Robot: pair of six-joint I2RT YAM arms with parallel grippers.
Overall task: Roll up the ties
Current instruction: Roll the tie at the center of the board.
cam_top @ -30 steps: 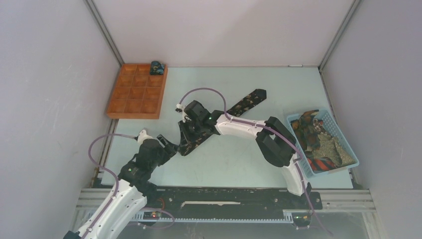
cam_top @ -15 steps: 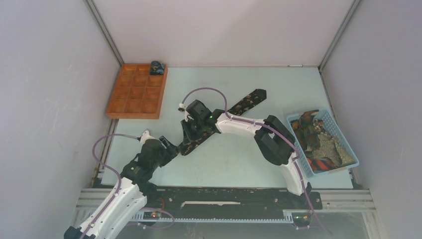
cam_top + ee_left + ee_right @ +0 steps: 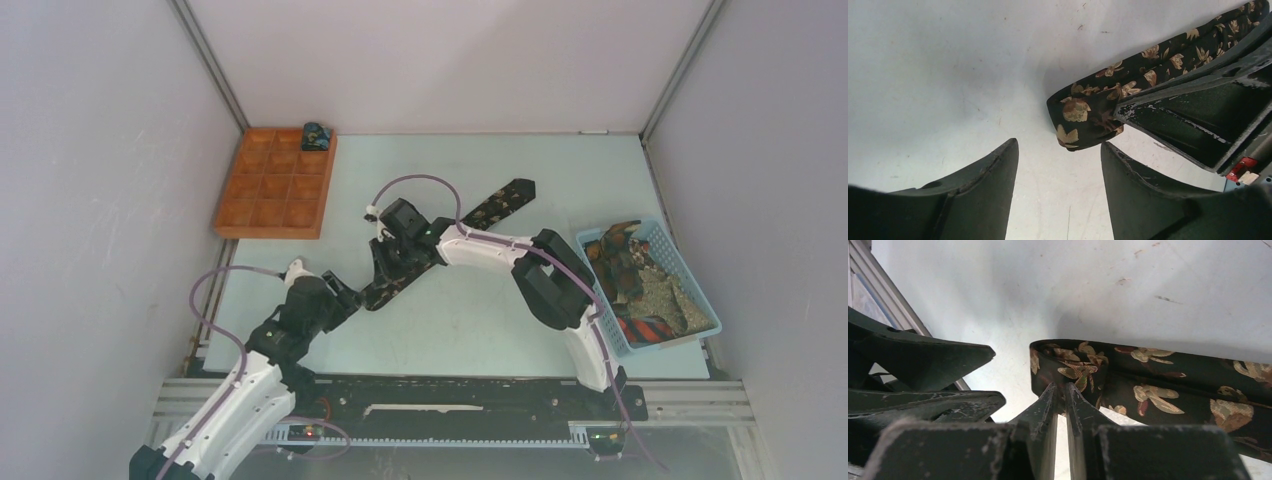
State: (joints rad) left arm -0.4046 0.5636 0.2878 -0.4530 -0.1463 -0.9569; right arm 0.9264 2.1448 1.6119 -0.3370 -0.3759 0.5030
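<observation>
Right jaws seemingly pinch tie [image 3: 1158, 390]; left jaws spread just beside.

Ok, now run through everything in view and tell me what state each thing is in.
Leaf tie: stretched flat on the table, near end folded over.
Right end effector: shut on the folded end.
Left end effector: open, facing the fold, holding nothing.
Tray: one rolled tie in its far right corner compartment.
Basket: holds a heap of unrolled ties.
</observation>
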